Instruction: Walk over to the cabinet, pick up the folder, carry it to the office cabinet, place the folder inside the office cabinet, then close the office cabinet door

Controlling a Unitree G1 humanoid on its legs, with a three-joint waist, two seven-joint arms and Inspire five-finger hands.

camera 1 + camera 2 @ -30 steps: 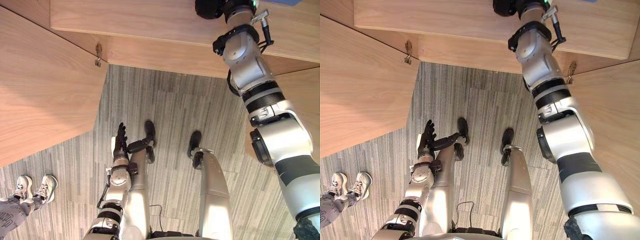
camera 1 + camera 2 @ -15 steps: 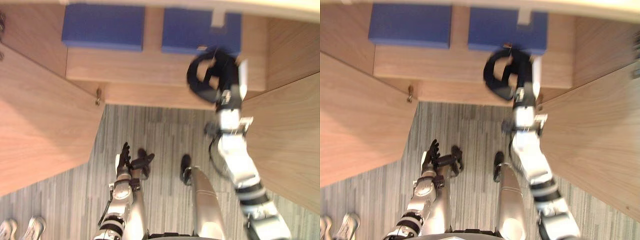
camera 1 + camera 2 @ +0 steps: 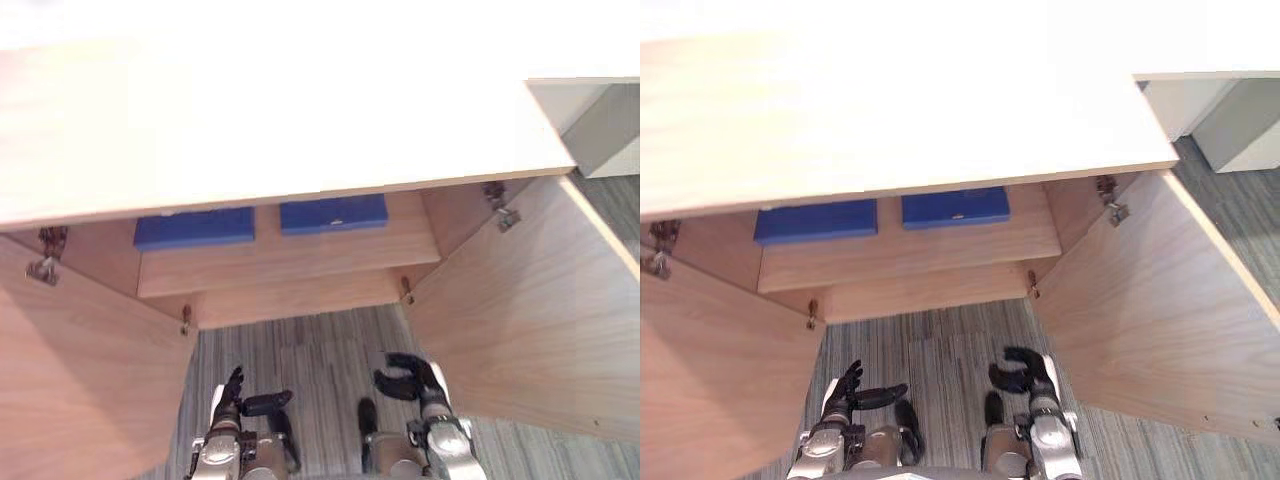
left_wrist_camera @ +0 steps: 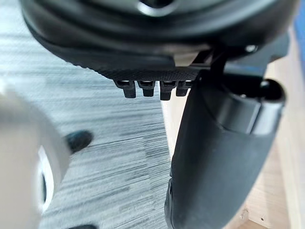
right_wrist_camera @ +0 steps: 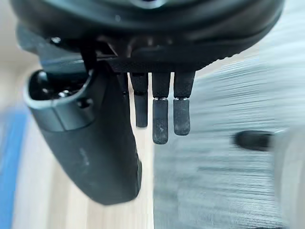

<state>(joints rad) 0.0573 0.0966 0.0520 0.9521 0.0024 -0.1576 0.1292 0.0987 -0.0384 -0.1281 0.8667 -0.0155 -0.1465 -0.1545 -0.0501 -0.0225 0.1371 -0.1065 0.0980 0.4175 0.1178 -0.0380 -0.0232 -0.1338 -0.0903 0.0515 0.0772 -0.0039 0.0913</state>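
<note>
Fingers relaxed on left hand and right hand, between open cabinet doors.

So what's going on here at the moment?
The robot faces the office cabinet, with its left door and right door both swung open. On the shelf inside, a blue folder lies beside a second blue folder. The left hand and right hand hang low over the floor, the left open and the right still mostly curled, both holding nothing. The doors are not yet closed.
</note>
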